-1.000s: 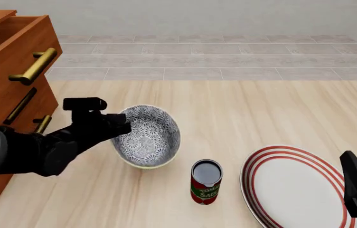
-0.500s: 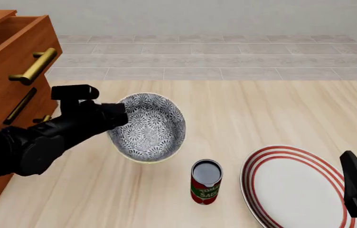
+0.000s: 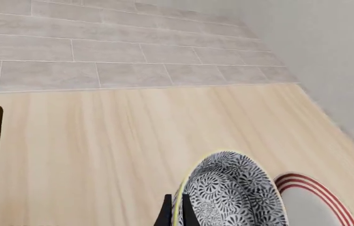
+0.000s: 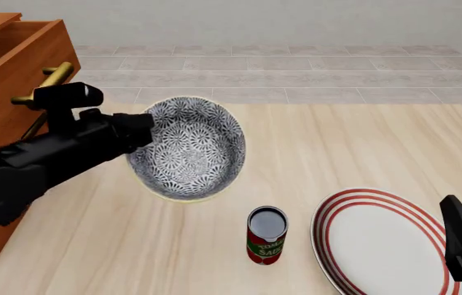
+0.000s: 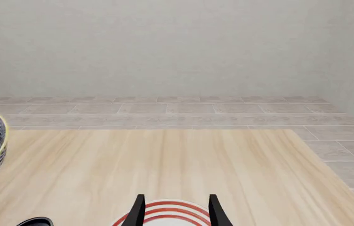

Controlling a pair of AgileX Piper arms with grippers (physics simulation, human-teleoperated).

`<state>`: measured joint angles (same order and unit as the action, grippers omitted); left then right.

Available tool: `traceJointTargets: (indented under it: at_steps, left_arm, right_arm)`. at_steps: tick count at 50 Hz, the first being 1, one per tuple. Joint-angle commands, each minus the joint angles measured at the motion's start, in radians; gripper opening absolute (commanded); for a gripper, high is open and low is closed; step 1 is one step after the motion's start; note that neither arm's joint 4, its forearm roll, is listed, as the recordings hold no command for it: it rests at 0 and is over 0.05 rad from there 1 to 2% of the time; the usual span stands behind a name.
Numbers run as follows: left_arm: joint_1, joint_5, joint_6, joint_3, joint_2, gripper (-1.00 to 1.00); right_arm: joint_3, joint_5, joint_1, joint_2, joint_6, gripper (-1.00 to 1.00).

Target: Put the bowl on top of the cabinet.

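Since a second ago the round deep bowl (image 4: 188, 147), white with a dense dark grey-blue floral pattern and a thin yellow-green rim, has risen off the table and shifted toward the cabinet; its image now sits higher and larger in the front view, and the black left arm has swung up with it. The bowl hangs in the air, tilted so its opening faces the front camera, clear of the pale wooden table (image 4: 338, 147). The left gripper (image 4: 140, 126) pinches the bowl's rim on the side nearest the cabinet; in the left wrist view its two dark fingertips (image 3: 164, 217) are pressed together on the yellow-green edge of the bowl (image 3: 233, 197).

Just behind the left arm stands the large reddish-brown wooden drawer cabinet (image 4: 5, 74) with long brass-gold bar handles (image 4: 46, 83); its top drawer looks pulled out a little. The bowl is beside the cabinet's front, below its top, not touching it.

On the table in front of the bowl stands an upright red-and-green labelled tomato sauce can (image 4: 266, 235), well apart from it. Near the can lies a flat white plate with red rings (image 4: 378, 239). The right gripper (image 5: 175, 212) hovers over the plate's edge with its fingers spread apart and nothing between them; in the front view only its dark body shows at the lower right corner.
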<state>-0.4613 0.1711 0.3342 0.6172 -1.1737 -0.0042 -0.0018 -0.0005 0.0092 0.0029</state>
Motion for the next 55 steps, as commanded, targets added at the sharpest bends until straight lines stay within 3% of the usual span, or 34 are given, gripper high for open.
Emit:
traceJointTargets:
  at_steps: [1,28,55]
  left_arm:
    - [-0.002,-0.071,0.02,0.01,0.095,-1.0]
    - [0.022,-0.196,0.046,0.041,0.217,-1.0]
    - [0.084,-0.315,0.076,0.155,0.257,-1.0]
  right_arm:
    - [0.0,0.0,0.0,0.0,0.0,1.0]
    - [0.0,0.0,0.0,0.0,0.0,1.0]
    - [0.0,0.0,0.0,0.0,0.0,1.0]
